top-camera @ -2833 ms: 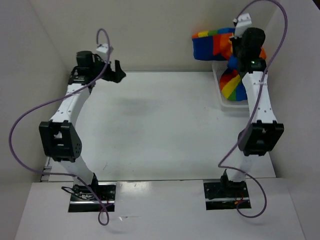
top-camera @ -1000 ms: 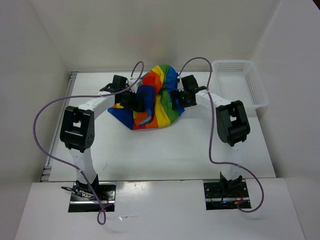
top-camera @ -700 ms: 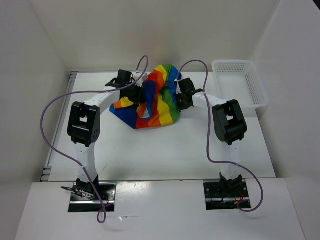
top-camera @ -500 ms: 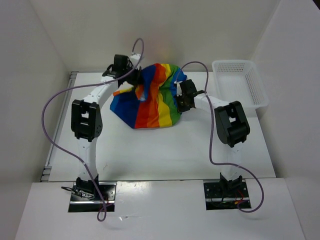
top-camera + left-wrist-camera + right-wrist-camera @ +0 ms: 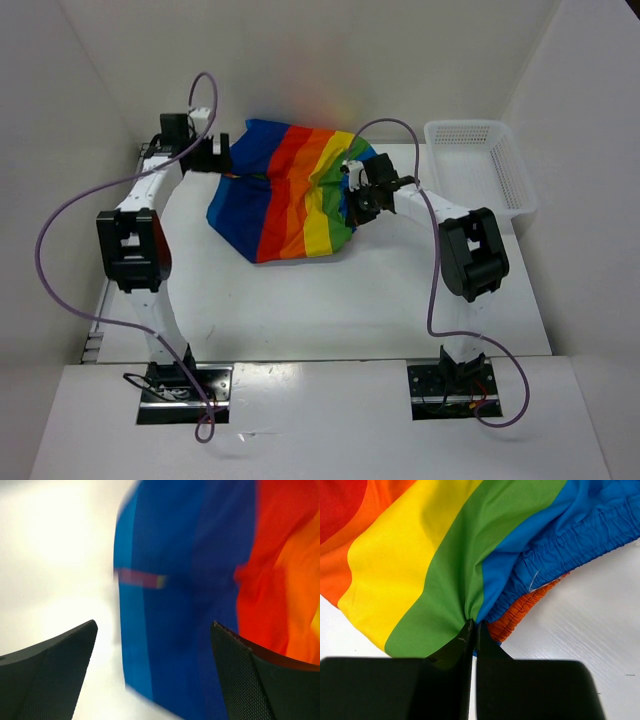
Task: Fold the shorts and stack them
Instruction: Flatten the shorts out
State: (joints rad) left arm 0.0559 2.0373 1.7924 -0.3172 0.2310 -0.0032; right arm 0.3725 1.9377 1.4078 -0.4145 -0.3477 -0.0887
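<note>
The rainbow-striped shorts (image 5: 285, 195) lie spread on the white table at centre back, blue stripe at the left, green and blue at the right. My right gripper (image 5: 355, 203) is at their right edge. In the right wrist view it (image 5: 474, 625) is shut on a pinch of green and blue cloth (image 5: 470, 580) just beside the gathered waistband (image 5: 570, 545). My left gripper (image 5: 213, 153) is at the shorts' far left corner. In the left wrist view it (image 5: 154, 625) is wide open above the blue stripe (image 5: 175, 605), which is blurred.
An empty white mesh basket (image 5: 488, 170) stands at the back right of the table. White walls close in the back and both sides. The left arm's purple cable (image 5: 60, 230) loops out to the left.
The shorts came from the basket to the table centre and went from a bunched heap to a spread sheet. My left gripper moved left and back and has let go. My right gripper keeps its hold.
</note>
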